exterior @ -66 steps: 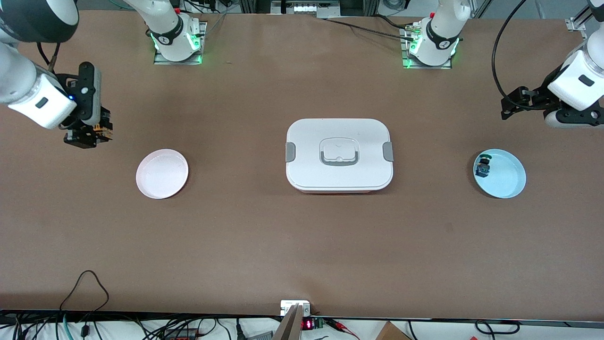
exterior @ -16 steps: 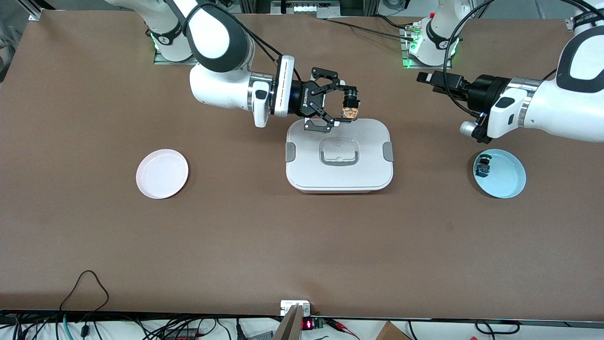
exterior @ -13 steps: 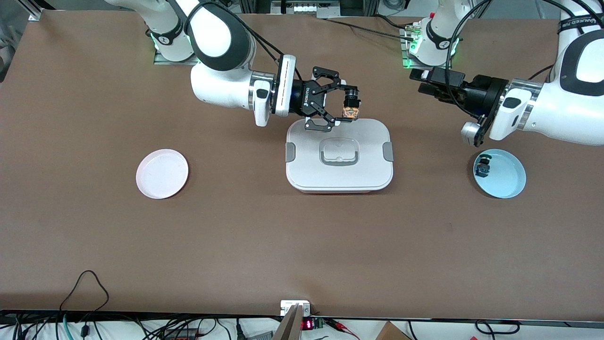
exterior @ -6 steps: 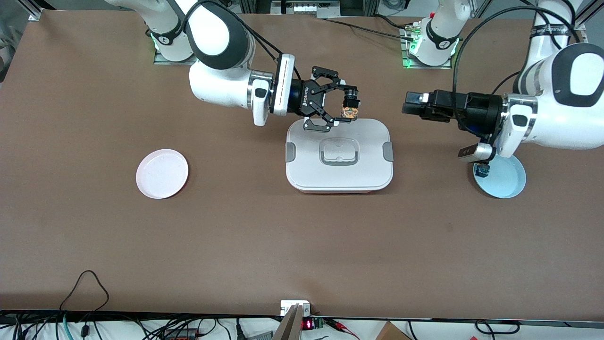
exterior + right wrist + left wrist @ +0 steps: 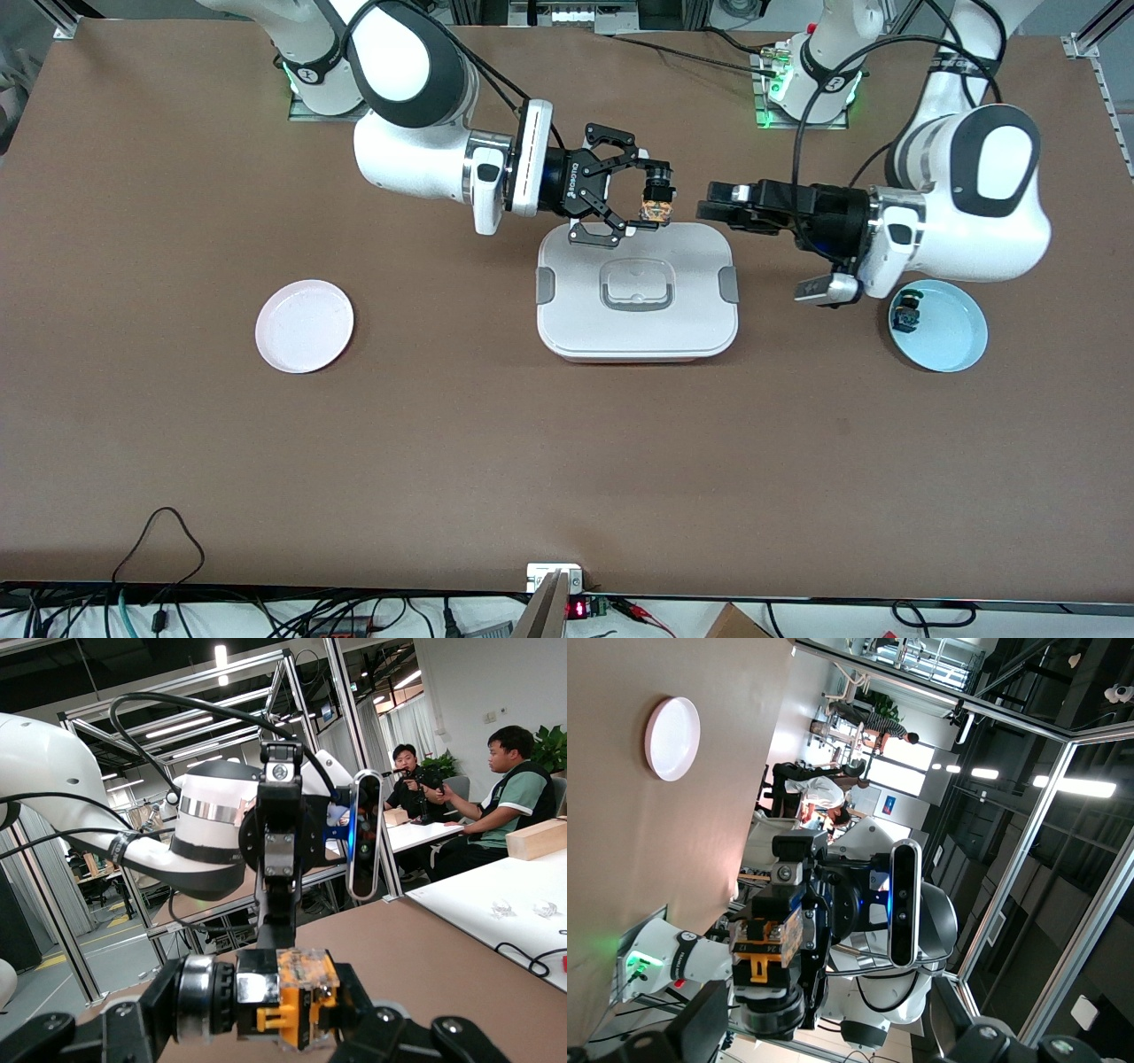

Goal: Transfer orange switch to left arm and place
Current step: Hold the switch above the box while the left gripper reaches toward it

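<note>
Two pincers meet over box [image 5: 636, 310]; right [image 5: 645, 200] grips orange switch [image 5: 656, 210].

The whole table [image 5: 443, 443] is seen from a high camera facing the two arm bases. From each wrist camera a level, close look is given along its own gripper toward the other arm. The orange switch [image 5: 656, 211] [image 5: 767, 939] [image 5: 297, 997], held over the box [image 5: 636, 290], is shared by all three views.
</note>
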Controlling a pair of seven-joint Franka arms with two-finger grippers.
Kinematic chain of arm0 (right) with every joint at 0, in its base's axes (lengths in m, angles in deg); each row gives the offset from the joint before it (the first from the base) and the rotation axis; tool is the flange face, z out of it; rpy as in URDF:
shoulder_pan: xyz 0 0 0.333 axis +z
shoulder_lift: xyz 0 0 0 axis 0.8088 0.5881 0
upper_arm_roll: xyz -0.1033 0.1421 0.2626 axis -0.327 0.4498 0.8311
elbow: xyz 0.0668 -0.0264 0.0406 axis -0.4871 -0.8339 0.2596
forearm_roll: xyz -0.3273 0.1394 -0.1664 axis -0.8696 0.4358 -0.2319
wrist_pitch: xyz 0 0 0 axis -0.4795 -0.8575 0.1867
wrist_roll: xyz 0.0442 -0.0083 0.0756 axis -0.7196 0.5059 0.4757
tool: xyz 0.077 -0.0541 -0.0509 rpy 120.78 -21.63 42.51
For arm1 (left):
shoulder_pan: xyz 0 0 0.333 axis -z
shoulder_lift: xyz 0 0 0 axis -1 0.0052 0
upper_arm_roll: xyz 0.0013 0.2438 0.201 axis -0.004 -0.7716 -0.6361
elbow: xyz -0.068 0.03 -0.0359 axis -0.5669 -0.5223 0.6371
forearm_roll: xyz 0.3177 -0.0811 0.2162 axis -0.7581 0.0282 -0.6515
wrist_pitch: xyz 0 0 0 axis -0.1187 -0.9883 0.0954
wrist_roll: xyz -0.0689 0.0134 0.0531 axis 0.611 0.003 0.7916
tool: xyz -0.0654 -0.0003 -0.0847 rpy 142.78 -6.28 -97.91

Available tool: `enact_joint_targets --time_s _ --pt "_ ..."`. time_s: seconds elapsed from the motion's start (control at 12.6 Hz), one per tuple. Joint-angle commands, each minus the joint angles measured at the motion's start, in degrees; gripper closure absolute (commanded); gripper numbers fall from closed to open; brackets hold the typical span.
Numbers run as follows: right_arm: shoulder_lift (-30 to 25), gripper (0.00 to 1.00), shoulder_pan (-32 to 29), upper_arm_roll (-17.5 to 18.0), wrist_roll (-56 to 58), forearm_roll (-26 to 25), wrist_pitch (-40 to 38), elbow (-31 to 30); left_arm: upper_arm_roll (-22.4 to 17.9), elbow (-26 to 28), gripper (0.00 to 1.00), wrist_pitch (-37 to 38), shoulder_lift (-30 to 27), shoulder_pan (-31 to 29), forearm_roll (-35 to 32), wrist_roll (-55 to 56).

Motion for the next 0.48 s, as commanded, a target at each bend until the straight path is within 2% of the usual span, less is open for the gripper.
enact_joint_targets --time_s 0.0,0.32,0.4 --pt "-0.72 1.00 0.86 -0.34 -0.05 1.25 1.82 0.08 1.96 2.07 0.00 -2.63 -0.27 -0.02 2.15 -3.91" --pt "-0.63 1.00 0.94 -0.34 -0.05 1.25 1.90 -0.01 5.21 2.60 0.00 -5.10 0.17 0.07 2.24 -4.54" --pt "-0.63 1.00 0.94 -0.34 -0.05 1.25 1.90 -0.01 5.22 2.60 0.05 -5.10 0.26 -0.02 2.24 -4.54"
